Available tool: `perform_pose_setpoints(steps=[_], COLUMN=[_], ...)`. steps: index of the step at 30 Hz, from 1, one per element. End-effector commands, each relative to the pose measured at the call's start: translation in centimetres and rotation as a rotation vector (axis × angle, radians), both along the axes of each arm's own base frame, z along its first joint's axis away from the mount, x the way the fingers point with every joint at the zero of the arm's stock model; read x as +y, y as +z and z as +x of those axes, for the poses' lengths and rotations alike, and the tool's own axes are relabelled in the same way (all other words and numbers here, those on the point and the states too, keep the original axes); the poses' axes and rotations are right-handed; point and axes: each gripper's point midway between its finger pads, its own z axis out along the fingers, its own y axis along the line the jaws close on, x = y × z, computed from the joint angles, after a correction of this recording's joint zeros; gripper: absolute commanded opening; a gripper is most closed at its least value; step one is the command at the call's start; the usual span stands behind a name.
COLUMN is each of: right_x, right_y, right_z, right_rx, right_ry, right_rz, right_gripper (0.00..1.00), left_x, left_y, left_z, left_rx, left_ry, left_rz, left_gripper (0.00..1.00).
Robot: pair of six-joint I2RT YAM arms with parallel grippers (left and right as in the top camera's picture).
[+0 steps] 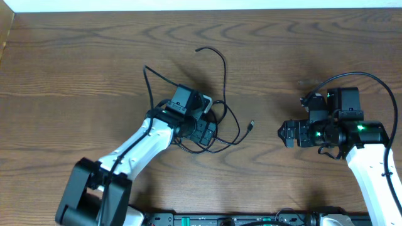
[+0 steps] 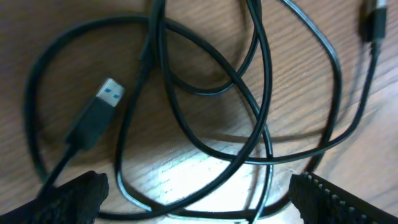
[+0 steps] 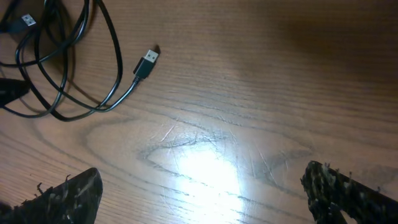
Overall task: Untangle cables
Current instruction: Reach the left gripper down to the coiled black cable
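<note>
Black cables [image 1: 223,113] lie in a tangle of loops at the table's middle, with one plug end [image 1: 251,125] pointing right. My left gripper [image 1: 204,133] hangs open right over the tangle. In the left wrist view several crossing strands [image 2: 249,124] run between its fingers [image 2: 68,199], a blue-tipped USB plug [image 2: 106,99] lies at left, and nothing is gripped. My right gripper [image 1: 281,134] stands open to the right of the tangle, apart from it. The right wrist view shows bare wood between its fingertips [image 3: 348,196]; the loops [image 3: 62,68] and a plug [image 3: 146,63] lie ahead at upper left.
One strand arcs toward the table's far side [image 1: 217,53] and another reaches right. The wooden table [image 1: 75,75] runs wide to the left and behind. Thick black leads [image 1: 377,81] loop over the right arm.
</note>
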Motion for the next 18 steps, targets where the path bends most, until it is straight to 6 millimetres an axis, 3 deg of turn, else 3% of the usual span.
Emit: perform_pose_setpoints(steps=[1, 8, 14, 16, 18], right_x=[0.1, 0.1, 0.1, 0.1, 0.1], right_y=[-0.2, -0.3, -0.3, -0.3, -0.3], right_z=[-0.3, -0.6, -0.6, -0.6, -0.5], right_rx=[0.009, 0.023, 0.025, 0.023, 0.022], right_ry=[0.003, 0.003, 0.003, 0.003, 0.003], right_rz=[-0.003, -0.003, -0.003, -0.003, -0.003], right_gripper=[0.99, 0.99, 0.99, 0.99, 0.99], left_x=[-0.8, -1.5, -1.7, -1.7, -1.7], left_y=[-1.3, -2.8, -2.7, -2.6, -2.6], left_z=[-0.8, -0.6, -0.1, 0.0, 0.0], left_rx=[0.019, 0.009, -0.015, -0.017, -0.01], left_ry=[-0.135, -0.222, -0.227, -0.222, -0.206], left_rz=[-0.013, -0.021, -0.027, -0.029, -0.033], left_gripper=[0.98, 0.96, 0.41, 0.31, 0.28])
